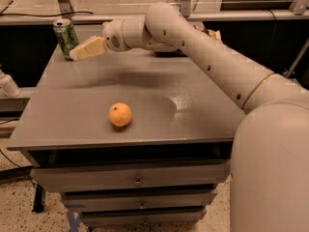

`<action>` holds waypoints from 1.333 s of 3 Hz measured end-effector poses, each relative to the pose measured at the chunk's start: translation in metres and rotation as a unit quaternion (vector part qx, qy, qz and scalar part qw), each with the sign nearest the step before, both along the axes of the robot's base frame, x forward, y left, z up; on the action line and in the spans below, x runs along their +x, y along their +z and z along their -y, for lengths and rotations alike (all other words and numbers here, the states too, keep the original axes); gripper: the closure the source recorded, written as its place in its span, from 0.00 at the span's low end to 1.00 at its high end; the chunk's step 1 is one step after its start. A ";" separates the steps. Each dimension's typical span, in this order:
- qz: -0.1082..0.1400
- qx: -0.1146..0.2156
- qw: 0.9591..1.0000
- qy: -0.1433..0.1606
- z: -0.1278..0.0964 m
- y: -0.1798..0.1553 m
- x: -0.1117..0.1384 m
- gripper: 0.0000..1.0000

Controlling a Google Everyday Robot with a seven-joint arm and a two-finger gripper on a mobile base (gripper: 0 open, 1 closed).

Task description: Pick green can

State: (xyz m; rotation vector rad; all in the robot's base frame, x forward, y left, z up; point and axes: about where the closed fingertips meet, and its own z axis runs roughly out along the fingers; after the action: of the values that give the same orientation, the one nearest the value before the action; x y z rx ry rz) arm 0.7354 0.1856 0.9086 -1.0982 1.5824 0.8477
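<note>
The green can [66, 37] stands upright at the far left corner of the grey cabinet top [193, 105]; it is green with pale patterning and a silver top. My gripper [76, 53] reaches across from the right, its tan fingertips right beside the can's lower right side. An orange fruit [119, 114] lies near the front middle of the top.
A crumpled snack bag [212, 34] lies at the back right, mostly behind my arm. The cabinet has drawers [137, 180] below. A metal rail and frame run behind the cabinet. A white object [7, 85] sits off the left edge.
</note>
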 end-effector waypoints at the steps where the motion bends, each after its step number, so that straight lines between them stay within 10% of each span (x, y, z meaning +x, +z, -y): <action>1: 0.020 -0.006 1.000 0.004 -0.039 -0.005 0.010 0.00; 3: 0.040 -0.019 0.999 0.003 -0.102 -0.015 0.041 0.00; 4: 0.032 -0.018 0.999 -0.009 -0.111 -0.026 0.058 0.16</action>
State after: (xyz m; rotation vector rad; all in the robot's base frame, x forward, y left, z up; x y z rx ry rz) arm 0.7933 0.2968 0.8822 -1.1241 1.5580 0.7675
